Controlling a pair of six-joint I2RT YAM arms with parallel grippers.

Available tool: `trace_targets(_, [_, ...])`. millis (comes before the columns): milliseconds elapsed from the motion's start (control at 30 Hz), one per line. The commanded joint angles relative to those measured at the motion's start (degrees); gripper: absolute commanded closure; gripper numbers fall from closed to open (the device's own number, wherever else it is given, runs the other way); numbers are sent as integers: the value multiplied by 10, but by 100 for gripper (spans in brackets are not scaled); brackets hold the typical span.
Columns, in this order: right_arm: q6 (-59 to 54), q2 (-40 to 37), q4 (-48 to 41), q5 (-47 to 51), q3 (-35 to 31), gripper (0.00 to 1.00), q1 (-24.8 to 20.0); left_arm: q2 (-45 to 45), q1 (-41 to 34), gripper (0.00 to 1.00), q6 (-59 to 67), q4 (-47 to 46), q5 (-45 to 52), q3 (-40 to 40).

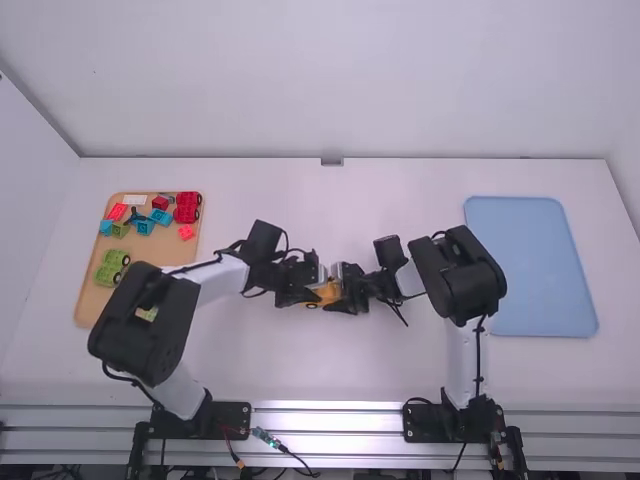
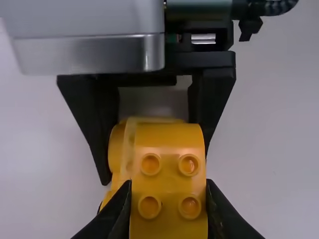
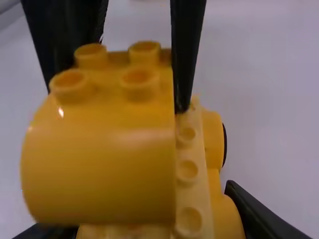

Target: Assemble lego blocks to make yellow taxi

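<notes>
a: state of hands, for the record?
b: left hand (image 2: 168,190): clamped on a round-ended yellow brick (image 2: 169,169), one finger along each side, four studs facing its wrist camera. right hand (image 3: 134,211): gripping the yellow wheeled base (image 3: 188,172) by its sides.
a: position of the work?
b: between the two hands, near the middle of the bench (image 1: 380,185) by the high view. the base's long axis runs roughly from one hand toward the other, crosswise to the bench's depth.
a: and brick against base?
b: over it, overlapping, but off to one long side. a row of base studs shows bare beside the brick; a black wheel (image 3: 225,144) lies beyond that row. whether the brick touches or is pressed home: cannot tell.
a: which hand is nearer the base?
b: the right; it has hold of it. the left closes in from the opposite end, its fingertips just beside the base.
a: judged step?
b: seating a body piece on the taxi's base. the next move likely turns on that sideways offset: square the brick to the stud rows, then push toward the base while the right hand braces it.
a: risk?
b: a tilted press; the base could twist in its grip.
a: stock?
b: loose blocks on the tan tray (image 1: 160,243), beyond the left arm (image 1: 150,310). assembly looks partway along, my estimate.
</notes>
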Motion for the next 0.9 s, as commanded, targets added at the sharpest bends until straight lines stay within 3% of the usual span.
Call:
trace_targets(0, [-14,10,-4,1,3,56,-1,4,-10,98,-30,6,-26,9])
trace_targets(867, [-42,10,-1,3,-11,58,-2,51,-5,99,-25,12,-20,10])
